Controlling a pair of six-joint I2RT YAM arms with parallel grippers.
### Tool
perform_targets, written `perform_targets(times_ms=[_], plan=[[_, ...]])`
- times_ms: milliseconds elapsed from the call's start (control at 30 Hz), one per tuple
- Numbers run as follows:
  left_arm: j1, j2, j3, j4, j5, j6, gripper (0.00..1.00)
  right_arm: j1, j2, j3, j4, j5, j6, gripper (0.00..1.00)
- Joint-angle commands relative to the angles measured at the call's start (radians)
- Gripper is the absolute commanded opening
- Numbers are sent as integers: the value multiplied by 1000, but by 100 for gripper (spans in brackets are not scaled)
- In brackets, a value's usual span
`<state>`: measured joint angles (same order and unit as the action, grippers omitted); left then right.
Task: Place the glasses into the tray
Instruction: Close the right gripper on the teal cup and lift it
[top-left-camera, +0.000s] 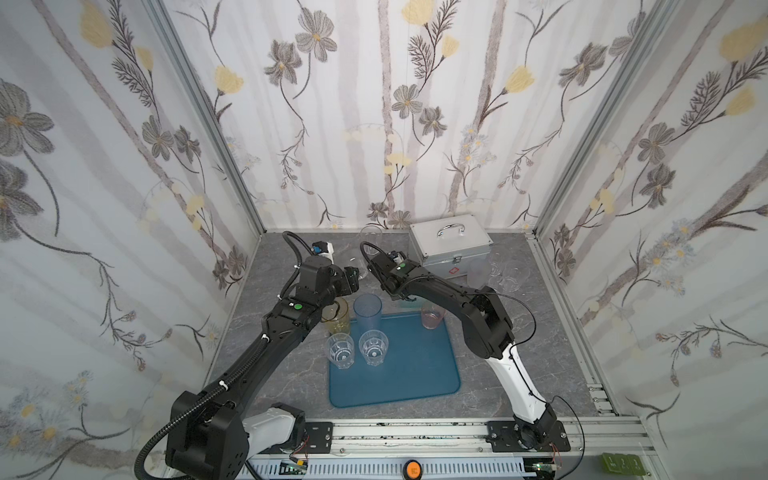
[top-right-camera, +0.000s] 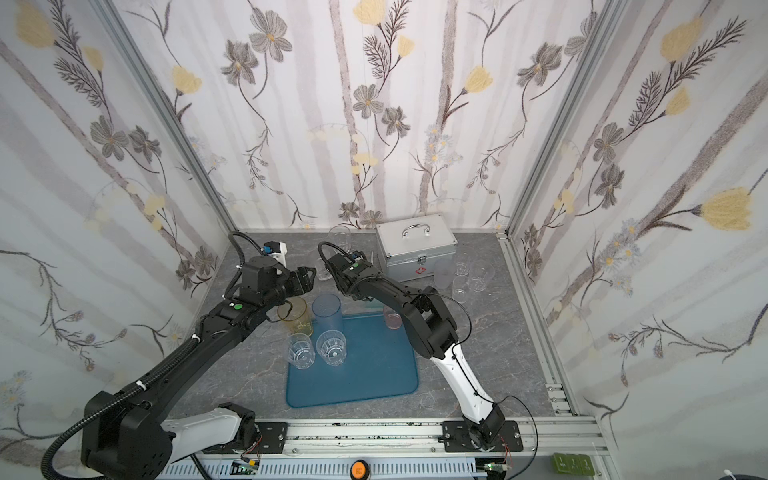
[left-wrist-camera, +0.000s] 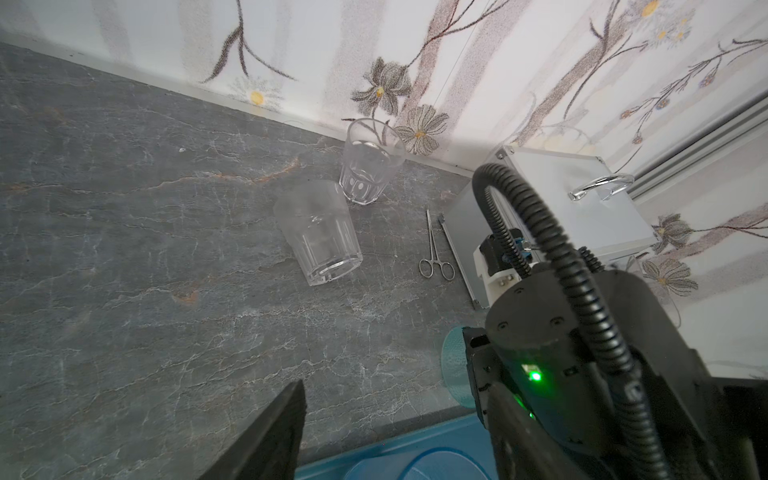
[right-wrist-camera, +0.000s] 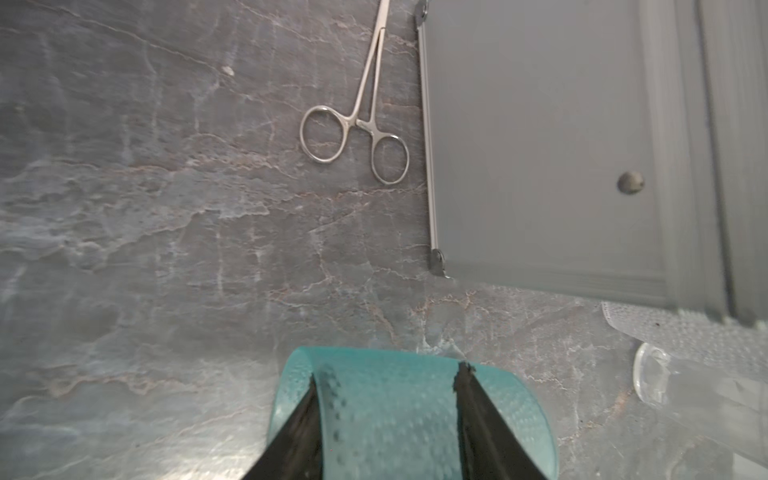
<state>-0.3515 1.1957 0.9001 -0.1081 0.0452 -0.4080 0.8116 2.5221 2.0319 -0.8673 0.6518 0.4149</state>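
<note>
- Right wrist view: right claw clamps the teal glass just beyond the far edge of the tray; its slick wall may slip free.
- Close by, the left claw hovers released and empty; arms may collide.
- If bumped, the tall blue glass on the tray may topple.

The counter looks like grey veined stone, smooth with a dull sheen. The tray is matt teal-blue plastic. The teal glass is translucent and dimpled all over. The clear glasses are glossy and faceted. The forceps are polished metal. The case is satin silver metal with a shiny handle.
</note>
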Motion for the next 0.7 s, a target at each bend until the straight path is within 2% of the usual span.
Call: perform_targets(times_ms=[0,233,367,600,633,667], plan=[[1,-11,-6,35,-12,0,72,3,13,12,-45,87,35,37],[3,-25,-10,36,-16,1,72,3,-25,11,-43,97,21,12],[2,-33,-14,36,-16,2,72,3,-48,12,-29,84,-10,5],[5,-36,-13,36,-19,1,72,3,-86,10,-35,66,-34,0],[5,-36,-12,36,-19,0,72,2,-92,13,-36,43,-35,5],[5,-35,-11,37,-19,0,72,3,-98,13,-41,11,-29,15]])
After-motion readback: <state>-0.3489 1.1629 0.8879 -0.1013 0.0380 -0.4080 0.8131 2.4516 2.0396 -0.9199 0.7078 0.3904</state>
